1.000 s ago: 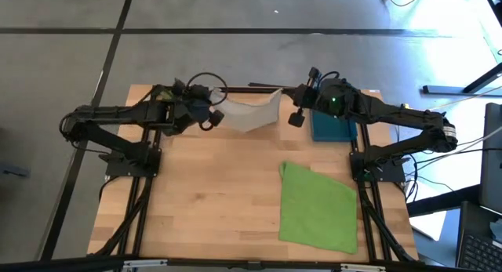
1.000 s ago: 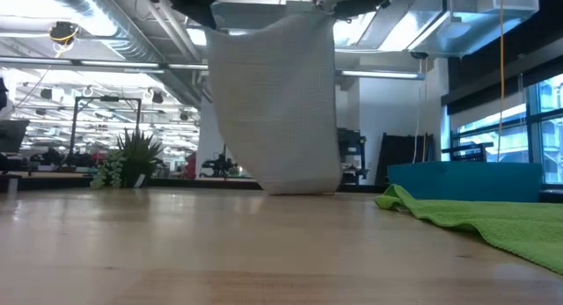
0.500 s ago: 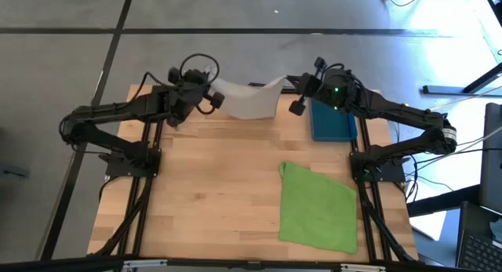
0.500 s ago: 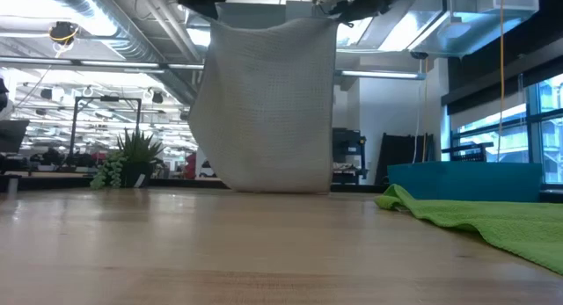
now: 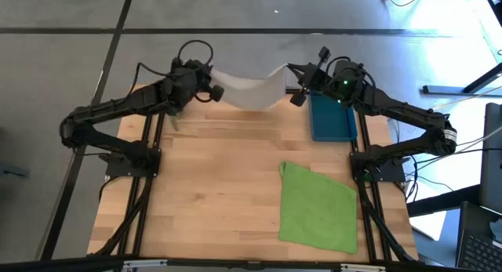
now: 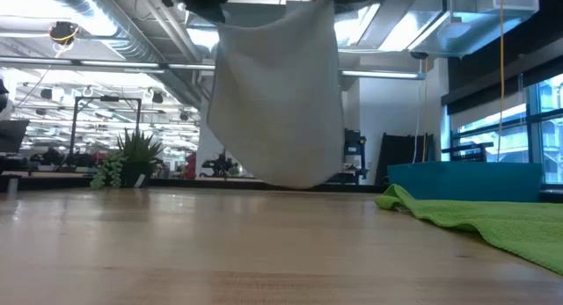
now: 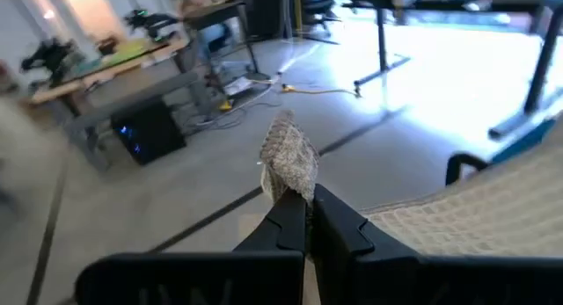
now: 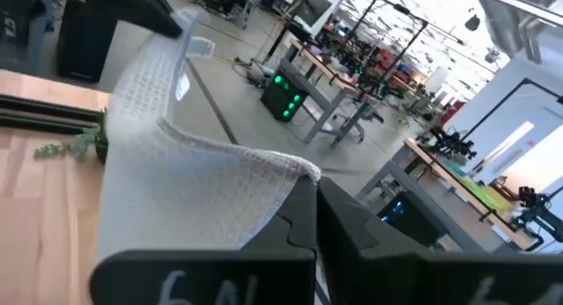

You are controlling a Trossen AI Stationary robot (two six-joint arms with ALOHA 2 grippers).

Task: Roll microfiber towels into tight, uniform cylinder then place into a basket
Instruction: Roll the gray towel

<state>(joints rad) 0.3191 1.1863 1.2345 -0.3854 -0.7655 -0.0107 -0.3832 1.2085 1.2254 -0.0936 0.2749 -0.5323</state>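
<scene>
Over the far edge of the bench (image 5: 227, 186): the grey towel (image 5: 249, 90) hangs stretched between both arms, its lower hem just at the wood in the low view.
Left claw (image 5: 210, 77): pinched shut on one top corner of the grey towel – a nub of cloth pokes out past the tips in the left wrist view.
Right claw (image 5: 287, 70): clamped shut on the other top corner.
Step in hand: my guess – laying the cloth out flat before rolling.
How to do it well: keep both corners level and taut, lower the hem first, then draw the arms evenly so no crease forms.
Grey towel, material: soft, limp, waffle-like weave, sags in a curve between the grips.
Green towel (image 5: 318, 207): bright, fluffy, spread roughly flat on the near right of the bench, one edge rumpled.
Basket (image 5: 331, 123): blue, rigid plastic, rectangular, low walls – sits under the right arm, apart from both towels.
</scene>
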